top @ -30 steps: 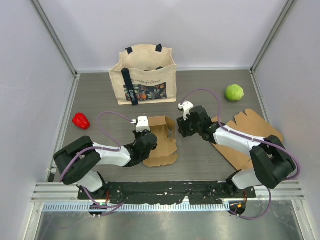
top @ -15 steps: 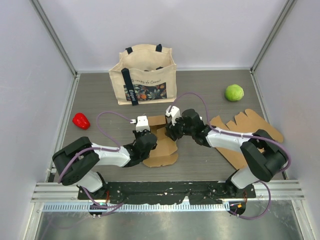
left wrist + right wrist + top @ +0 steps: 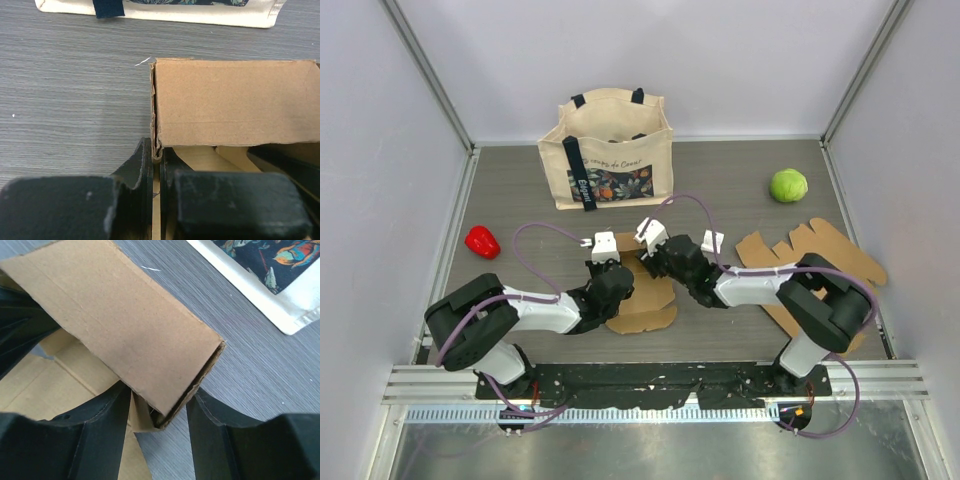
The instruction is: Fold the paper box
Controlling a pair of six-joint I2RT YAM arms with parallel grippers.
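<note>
The brown paper box (image 3: 645,296) lies partly folded on the table between the two arms. My left gripper (image 3: 611,277) is shut on the box's left wall; in the left wrist view its fingers (image 3: 142,165) pinch the wall's edge, with the raised back wall (image 3: 235,102) just beyond. My right gripper (image 3: 661,262) is at the box's far right side. In the right wrist view it is open (image 3: 160,415), its fingers on either side of the end corner of the raised double wall (image 3: 115,325), with a gap to the right finger.
A cream tote bag (image 3: 607,150) stands behind the box and shows in both wrist views (image 3: 150,7) (image 3: 270,275). A green ball (image 3: 788,185) lies at the back right, a red pepper (image 3: 481,241) at the left. A flat cardboard sheet (image 3: 825,262) lies at the right.
My right gripper has moved left from near the flat cardboard sheet to the box's raised wall. The left gripper has held its grip in place.
</note>
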